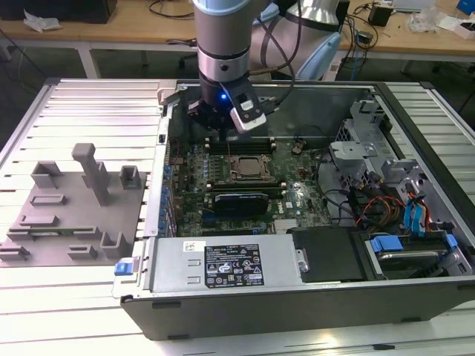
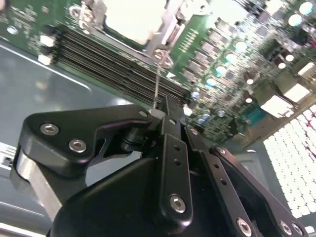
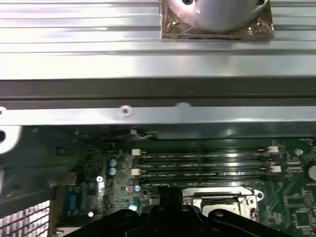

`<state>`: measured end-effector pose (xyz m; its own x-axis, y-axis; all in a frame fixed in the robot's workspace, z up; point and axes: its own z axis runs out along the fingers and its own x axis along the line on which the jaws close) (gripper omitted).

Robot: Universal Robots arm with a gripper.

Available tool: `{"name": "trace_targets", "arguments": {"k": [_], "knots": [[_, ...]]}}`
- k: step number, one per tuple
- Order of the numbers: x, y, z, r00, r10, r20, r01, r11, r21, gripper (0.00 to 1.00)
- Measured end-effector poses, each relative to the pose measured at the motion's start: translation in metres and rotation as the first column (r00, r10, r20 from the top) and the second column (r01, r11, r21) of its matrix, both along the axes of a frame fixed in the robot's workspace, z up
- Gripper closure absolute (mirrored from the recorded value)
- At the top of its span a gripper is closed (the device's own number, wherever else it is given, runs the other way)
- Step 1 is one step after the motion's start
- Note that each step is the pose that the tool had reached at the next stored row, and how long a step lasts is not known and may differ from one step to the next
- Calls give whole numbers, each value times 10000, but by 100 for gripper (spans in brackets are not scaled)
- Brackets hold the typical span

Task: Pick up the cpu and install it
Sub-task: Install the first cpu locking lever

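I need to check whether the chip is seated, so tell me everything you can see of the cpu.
The cpu is a small flat square with a pale silver-white metal top, lying level in the black socket frame on the green motherboard, beside the memory slots. In the second wrist view it shows bright, with the metal bracket at its edges. The gripper hangs above the slots, not touching it. Whether the bracket is latched cannot be told.
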<state>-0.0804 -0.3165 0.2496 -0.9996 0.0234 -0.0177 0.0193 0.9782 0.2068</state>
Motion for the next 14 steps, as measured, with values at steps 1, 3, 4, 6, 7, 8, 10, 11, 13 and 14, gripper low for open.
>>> {"name": "trace_targets", "arguments": {"k": [1, 3, 4, 6, 7, 8, 10, 11, 13, 14], "knots": [[32, 0, 0, 10000, -4, 0, 4, 10000, 1, 89], [81, -1, -1, 10000, -12, 0, 12, 10000, 2, 89], [105, -2, -2, 10000, -15, 0, 15, 10000, 2, 89], [150, -4, -3, 10000, -25, 1, 25, 10000, 2, 89], [184, -5, -4, 10000, -32, 1, 32, 10000, 3, 89], [201, -6, -4, 10000, -35, 1, 35, 10000, 2, 89], [201, -6, -4, 10000, -36, 0, 36, 10000, 3, 89], [201, -6, -4, 10000, -36, 0, 36, 10000, 2, 89], [201, -5, -11, 10000, -37, 2, 37, 10000, 6, 89], [201, -6, -29, 10000, -37, 4, 37, 10000, 4, 89]]}}
